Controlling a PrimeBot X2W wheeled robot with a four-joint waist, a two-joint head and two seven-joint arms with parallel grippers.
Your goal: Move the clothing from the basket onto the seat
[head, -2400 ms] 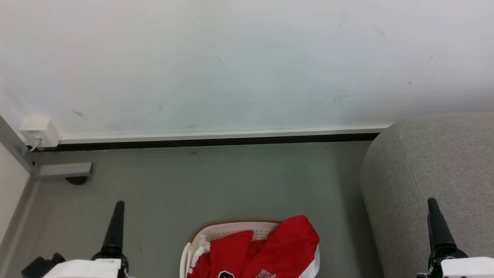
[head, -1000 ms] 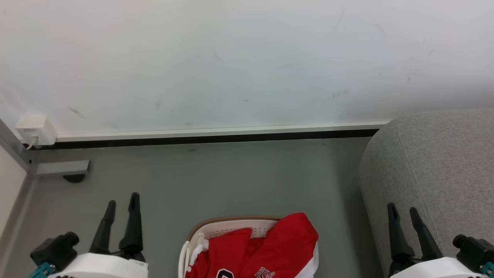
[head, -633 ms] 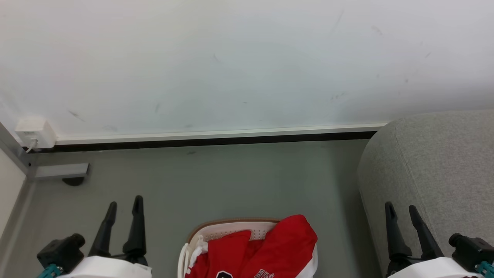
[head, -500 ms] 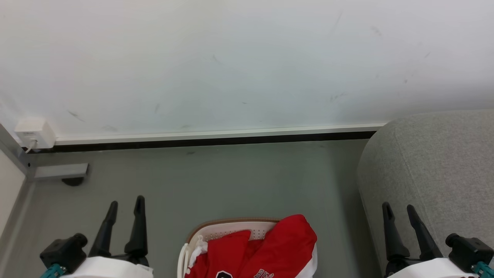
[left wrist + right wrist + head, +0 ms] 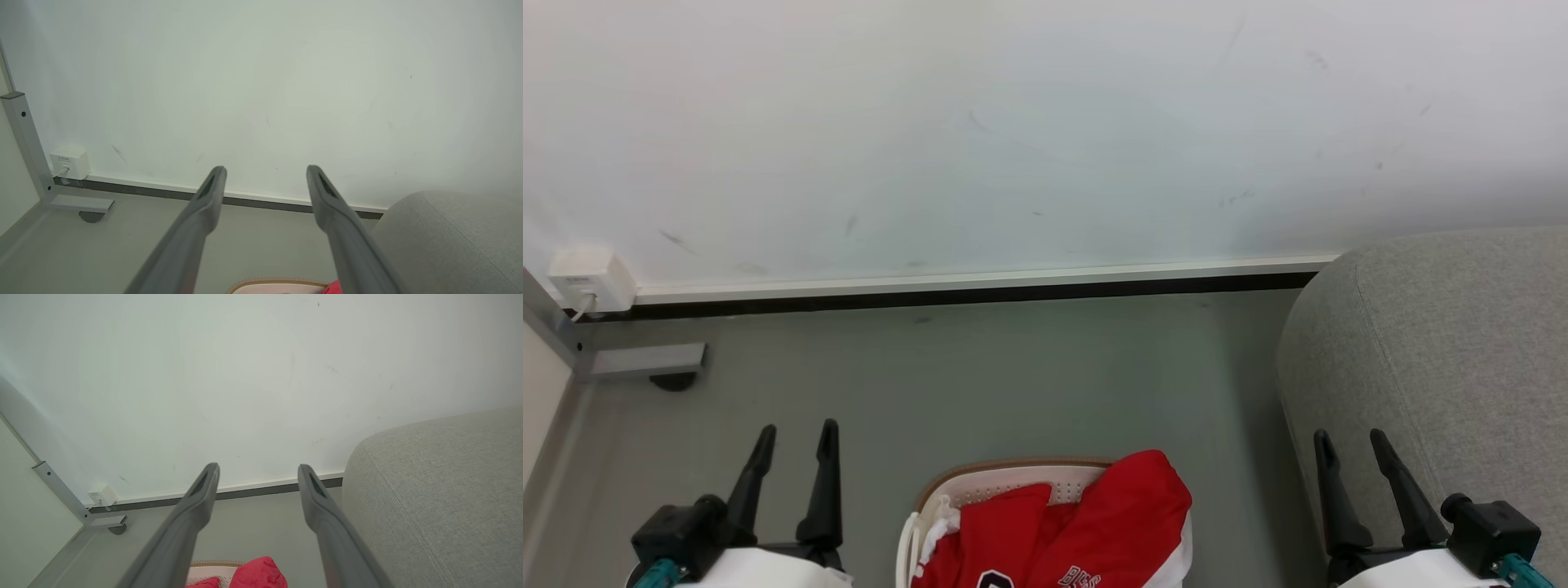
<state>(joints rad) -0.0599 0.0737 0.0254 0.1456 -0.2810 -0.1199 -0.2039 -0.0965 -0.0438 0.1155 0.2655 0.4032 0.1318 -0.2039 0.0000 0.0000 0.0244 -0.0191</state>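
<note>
- My left gripper, at 7 o'clock in the head view, has its fingers spread and holds nothing.
- My right gripper, at 5 o'clock, is likewise spread, beside the seat at 3 o'clock.
- The clothing lies heaped in the basket at 6 o'clock.

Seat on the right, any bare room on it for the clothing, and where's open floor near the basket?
What shows of the seat is bare grey fabric, free from its rounded left edge rightward. Bare floor lies between the skirting, the basket and the seat. The basket is crowded: the clothing fills it and drapes over its right side.
</note>
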